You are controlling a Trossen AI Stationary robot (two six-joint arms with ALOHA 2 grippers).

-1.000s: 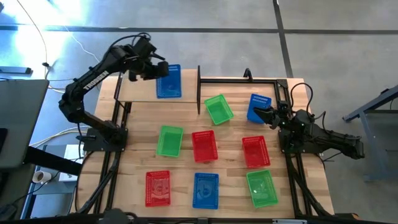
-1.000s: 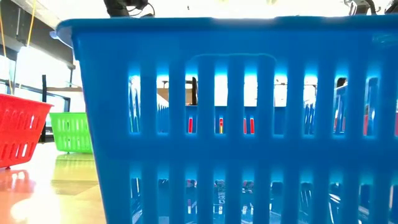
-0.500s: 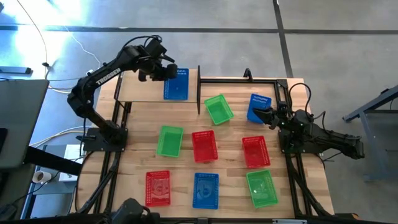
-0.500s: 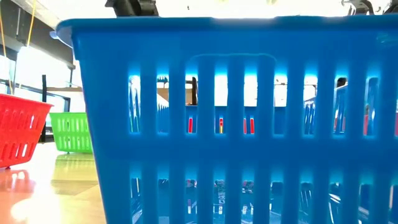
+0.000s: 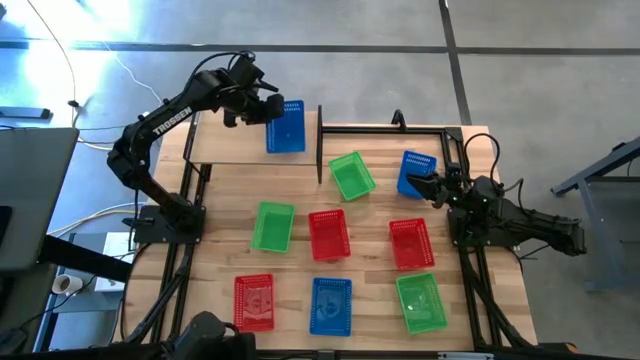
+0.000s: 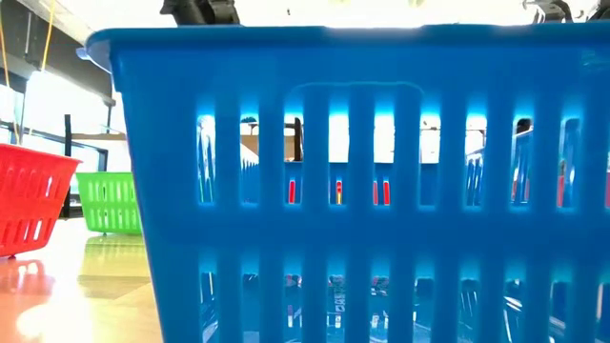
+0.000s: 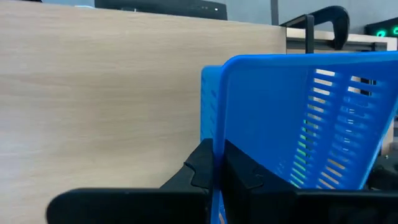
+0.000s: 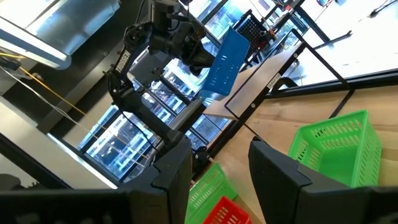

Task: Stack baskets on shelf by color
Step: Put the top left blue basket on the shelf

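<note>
**Q:** High view first. What have you got?

**A:** My left gripper (image 5: 268,108) is clamped on the rim of a blue basket (image 5: 287,127), held over the right end of the shelf (image 5: 225,145), a pale wooden plank by the tabletop's far left corner. Whether the basket touches the plank I cannot tell. My right gripper (image 5: 428,186) sits near the tabletop's right edge, jaws apart and empty, just beside a second blue basket (image 5: 415,170). On the tabletop (image 5: 370,215): a tilted green basket (image 5: 351,174) by the shelf's end post, then green, red and red across the middle, then red, blue (image 5: 331,304) and green along the near edge.

**Q:** Low view?

**A:** Almost all near-edge blue basket wall (image 6: 362,181): smooth, glossy plastic, vertical slots in two rows, rolled rim. A red basket (image 6: 33,195) and a green one (image 6: 110,200) show at the side on shiny wood.

**Q:** Left wrist?

**A:** My dark fingers (image 7: 205,168) pinch the thin blue wall (image 7: 267,118) between them. Solid panel near the grip, slotted lattice further along. Behind it, fine-grained light plank (image 7: 99,87).

**Q:** Right wrist?

**A:** My own two fingers (image 8: 177,165) stand spread with nothing between. Beyond: a green lattice basket (image 8: 339,146), and far off the held blue one (image 8: 224,59), tilted above the shelf's edge (image 8: 261,81).
</note>
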